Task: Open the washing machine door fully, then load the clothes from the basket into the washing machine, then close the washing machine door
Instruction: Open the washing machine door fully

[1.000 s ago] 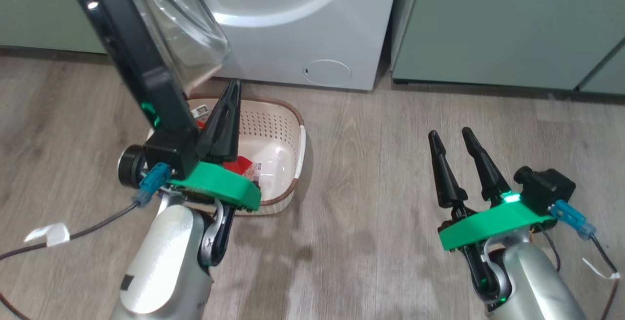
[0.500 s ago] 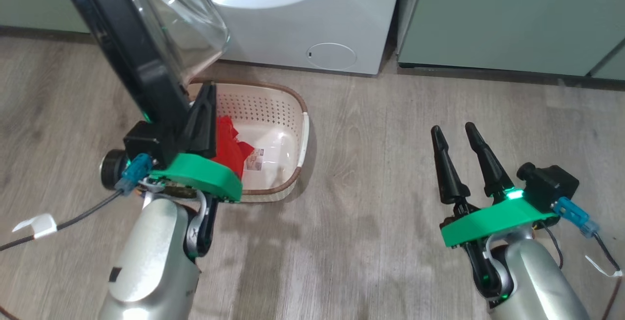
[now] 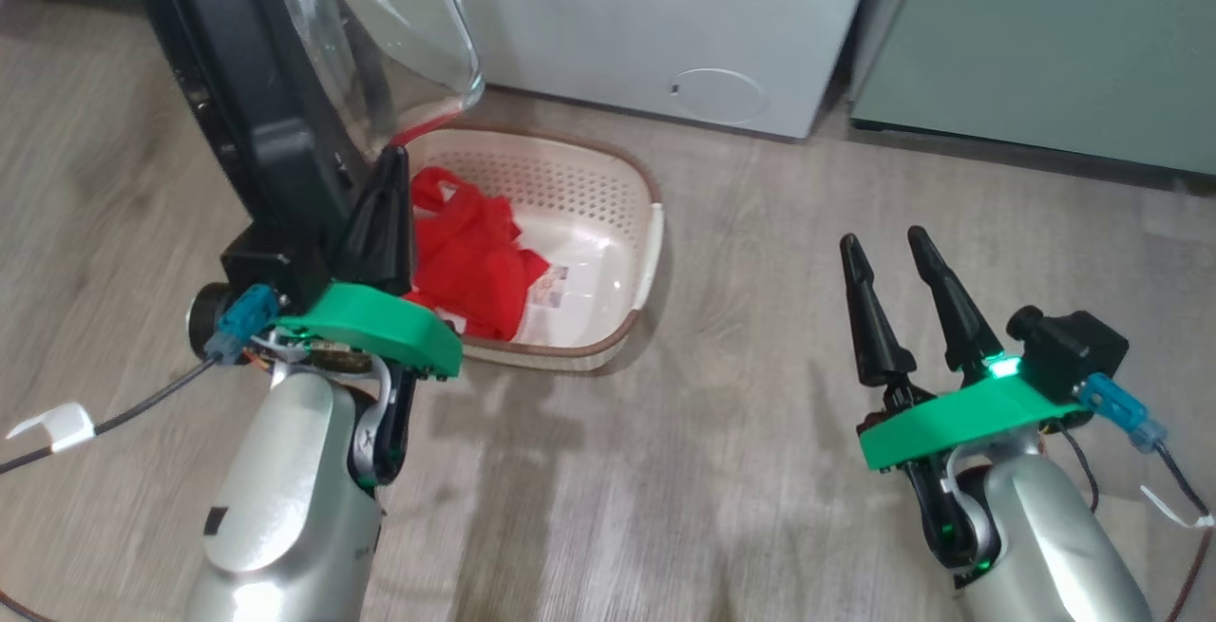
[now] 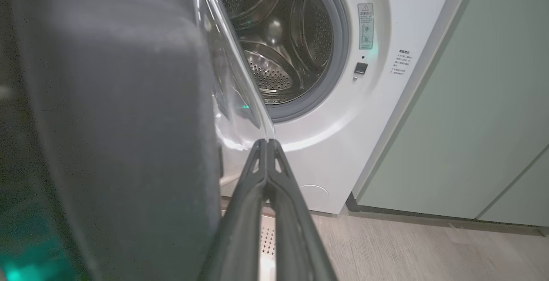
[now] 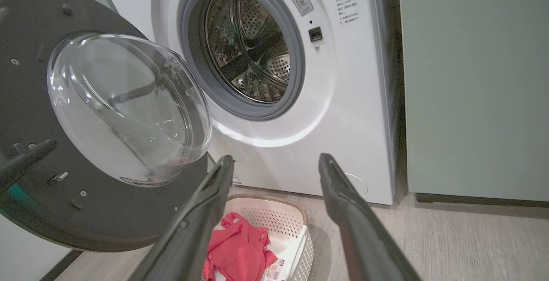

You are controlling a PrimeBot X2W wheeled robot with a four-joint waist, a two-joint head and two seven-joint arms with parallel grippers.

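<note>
Head view: the left fingers (image 3: pixel 385 233), pressed together, stand just beside the inner face of the round black-rimmed glass door (image 3: pixel 247 138). The bright red fabric clothes (image 3: pixel 470 261) lie right of them in the cream perforated basket (image 3: pixel 655 233), well apart from the spread right fingers (image 3: pixel 866 318). Left wrist view: the door is on the left. Right wrist view: the clothes are below, ahead.

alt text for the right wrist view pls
The washing machine door stands swung open, left of the steel drum. Below, red clothes lie in the cream basket on the floor, between the two dark fingers of the open right gripper.
</note>
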